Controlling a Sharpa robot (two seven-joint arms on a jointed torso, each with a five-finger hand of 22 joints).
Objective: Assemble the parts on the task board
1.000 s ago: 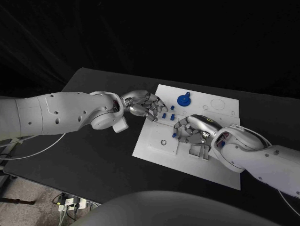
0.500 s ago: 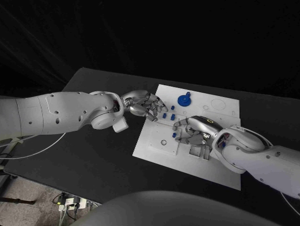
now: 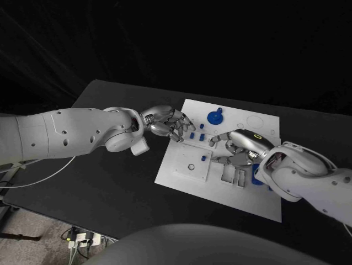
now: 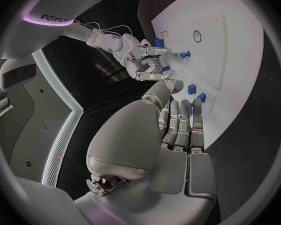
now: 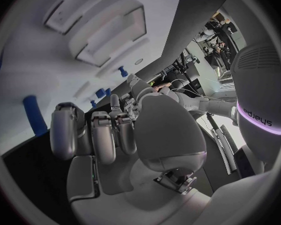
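The white task board (image 3: 224,190) lies in the middle of the black desk (image 3: 104,182). The left hand (image 3: 170,122) hovers at the board's left edge, fingers (image 4: 181,122) extended side by side and grasping nothing. The right hand (image 3: 238,148) is over the board's middle, fingers (image 5: 93,135) curled; whether they grasp a part I cannot tell. Small blue parts (image 3: 197,134) stand between the hands, a round blue part (image 3: 215,117) beyond them

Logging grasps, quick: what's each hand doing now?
Left hand: part open at the board edge, holding nothing.
Right hand: fingers curled; any grip cannot be told.
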